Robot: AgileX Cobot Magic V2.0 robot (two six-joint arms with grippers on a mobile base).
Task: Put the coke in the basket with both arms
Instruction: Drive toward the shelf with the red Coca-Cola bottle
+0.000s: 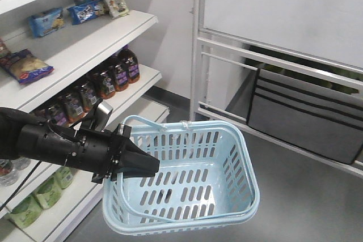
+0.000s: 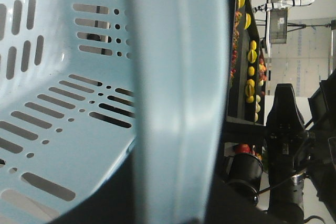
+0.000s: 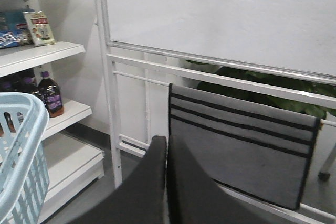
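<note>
black arm stretches level, left pincer pinching the light blue slotted plastic basket aloft. right pincer pressed together.

The left arm is matt black throughout — a thick, rounded wrist section with flat faces, dotted with a few small pale screw heads. A silver-grey bracket stands off its upper side, and a thin black cable hangs beneath it. Its tool is a matt black wedge narrowing to a blunt tip. The right tool shows as two smooth, dark wedge fingers — plain surfaces, with only a thin seam between them.
</note>
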